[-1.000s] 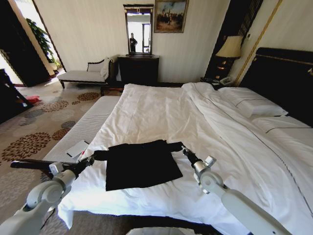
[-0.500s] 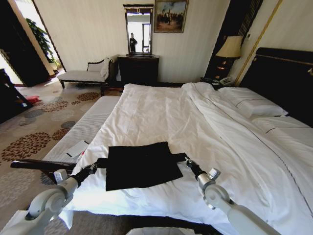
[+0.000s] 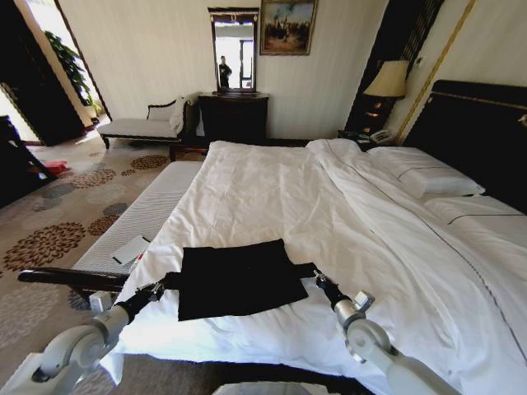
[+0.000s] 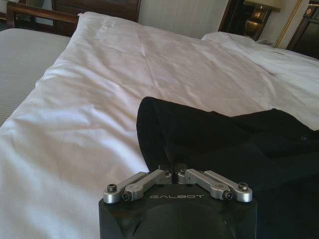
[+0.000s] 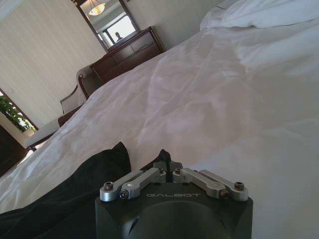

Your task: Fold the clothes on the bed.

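Head view is showing you both grippers working the near end of the bed (image 3: 272,189): your left gripper (image 3: 167,282) is pinching the left edge of the black T-shirt (image 3: 239,278) and your right gripper (image 3: 315,276) is pinching its right edge, with the shirt lying as a dark rectangle on the white duvet (image 3: 346,239) close to the foot. To do this fold well, you are wanting both hands level and moving together, so the cloth between them is staying taut and the edges are landing square; a lopsided pull is likely to skew the fold or drag the duvet with it.

Left wrist view is showing the fingers (image 4: 165,171) pressed together on a bunched fold of fabric. Right wrist view is showing the same at a small peak of black cloth (image 5: 75,199).

The chest lettering is not visible, so which face is up is hard to judge. How many layers each pinch is holding is unclear, and the arms are cut off by the bottom of the head view
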You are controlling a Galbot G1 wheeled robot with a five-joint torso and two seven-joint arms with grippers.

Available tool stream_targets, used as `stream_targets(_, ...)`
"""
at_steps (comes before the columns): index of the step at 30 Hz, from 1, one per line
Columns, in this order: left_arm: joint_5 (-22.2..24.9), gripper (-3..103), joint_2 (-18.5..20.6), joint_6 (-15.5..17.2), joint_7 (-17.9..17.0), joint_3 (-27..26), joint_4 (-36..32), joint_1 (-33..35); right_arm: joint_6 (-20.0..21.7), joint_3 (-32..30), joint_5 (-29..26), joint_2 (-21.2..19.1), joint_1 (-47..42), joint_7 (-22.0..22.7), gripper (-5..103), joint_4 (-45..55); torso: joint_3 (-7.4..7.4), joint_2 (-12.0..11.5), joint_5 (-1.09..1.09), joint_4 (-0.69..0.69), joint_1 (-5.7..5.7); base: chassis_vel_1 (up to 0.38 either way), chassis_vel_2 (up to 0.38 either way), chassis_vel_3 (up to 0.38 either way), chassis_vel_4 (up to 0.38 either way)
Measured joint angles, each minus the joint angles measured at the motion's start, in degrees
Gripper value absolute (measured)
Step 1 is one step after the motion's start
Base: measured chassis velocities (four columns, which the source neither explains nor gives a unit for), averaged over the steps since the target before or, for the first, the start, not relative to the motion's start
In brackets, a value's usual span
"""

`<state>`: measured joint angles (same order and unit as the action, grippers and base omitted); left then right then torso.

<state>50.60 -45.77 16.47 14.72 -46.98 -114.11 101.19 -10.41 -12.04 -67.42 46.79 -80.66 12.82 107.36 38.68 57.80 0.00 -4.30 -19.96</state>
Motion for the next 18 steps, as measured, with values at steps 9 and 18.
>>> stream_targets(9, -2.14, 1, -0.35, -1.46, 0.14, -1.00, 0.73, 0.60, 0.00, 0.10, 1.73, 0.83, 0.37, -0.14, 1, -0.19, 0.00, -0.01, 0.00, 0.00, -0.01, 0.000, 0.000, 0.000, 0.000)
stream_targets(18, -0.01, 27, -1.19, -4.49, 3.50, -5.44, -2.00, -0.22, -0.49, -3.32, 1.49, 0.15, -2.21, 1.09, 25, 4.49, 0.00, -0.01, 0.00, -0.01, -0.01, 0.000, 0.000, 0.000, 0.000)
